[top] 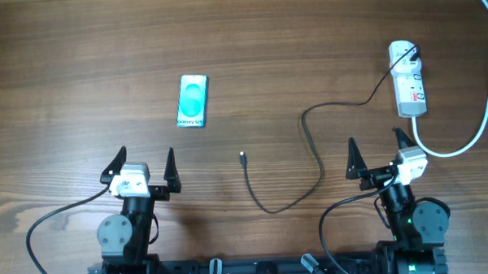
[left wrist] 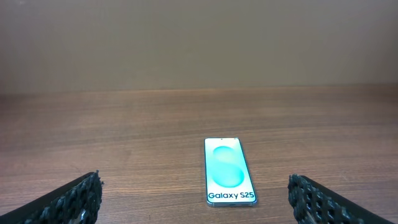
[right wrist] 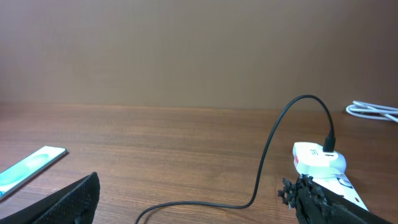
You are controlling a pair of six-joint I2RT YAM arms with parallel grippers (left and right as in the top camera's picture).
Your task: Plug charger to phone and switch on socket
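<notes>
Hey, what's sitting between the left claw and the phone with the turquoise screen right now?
Nothing: only bare brown wooden table separates the open left claw from the flat turquoise-screened phone. The left wrist view shows it best; overhead agrees.

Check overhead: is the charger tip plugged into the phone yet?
No, the charger tip lies loose on the table, clearly apart from the phone.

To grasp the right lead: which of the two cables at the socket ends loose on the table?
The thin black cable, whose small tip lies free mid-table. The thick white cable loops right and leaves the overhead view at the top.
</notes>
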